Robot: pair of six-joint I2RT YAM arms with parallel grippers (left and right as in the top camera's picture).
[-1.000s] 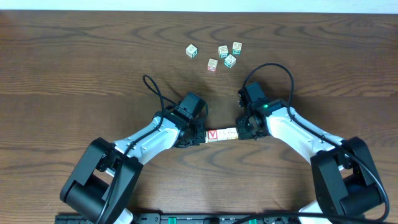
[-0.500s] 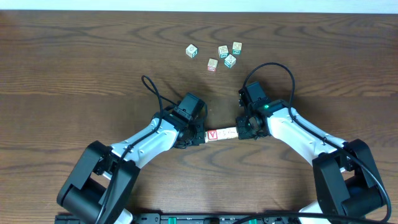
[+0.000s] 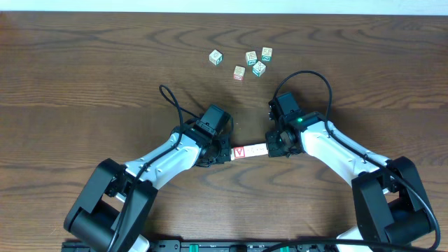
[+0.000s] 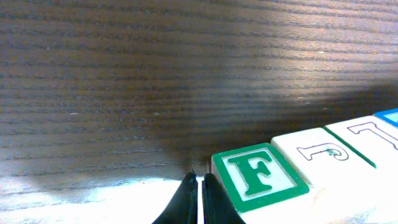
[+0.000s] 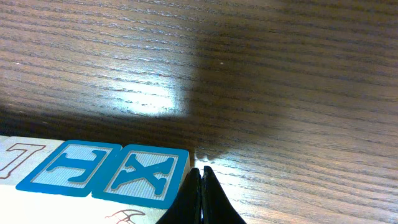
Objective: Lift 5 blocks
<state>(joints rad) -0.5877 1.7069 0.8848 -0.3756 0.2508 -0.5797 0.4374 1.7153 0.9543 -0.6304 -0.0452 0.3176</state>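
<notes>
Pale wooden alphabet blocks, a red V face leftmost, form a row at lower centre, flanked end to end by the left gripper and right gripper, both pinched closed and empty.

Dark wood-grain table; pale strip along far edge.
</notes>
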